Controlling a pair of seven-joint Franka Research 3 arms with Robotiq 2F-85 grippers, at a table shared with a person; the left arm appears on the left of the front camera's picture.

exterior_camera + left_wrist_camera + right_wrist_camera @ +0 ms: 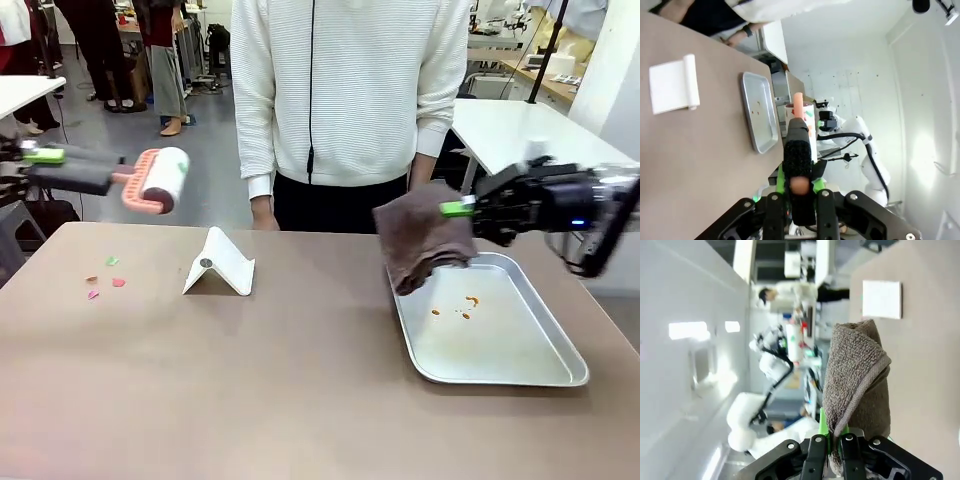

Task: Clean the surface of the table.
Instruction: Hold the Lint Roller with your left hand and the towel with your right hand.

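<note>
stretching across the foreground, the brown table [300,400] is carrying coloured scraps [105,280] at its left, a white stand [220,265] and a metal tray [500,382] smeared with perhaps sauce. the left gripper [45,156] is clamping a lint roller [160,180] by its handle; the right gripper [458,209] is pinching a brown towel [420,245]. a person [350,90] is standing behind.

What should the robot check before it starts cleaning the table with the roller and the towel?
1. Left end effector grips the lint roller: ok.
2. Right end effector grips the brown towel: ok.
3. Table free of bits: not ok, coloured scraps lie near its left end.
4. White stand apart from the scraps: ok.
5. Metal tray clean: not ok, orange stains inside.
</note>
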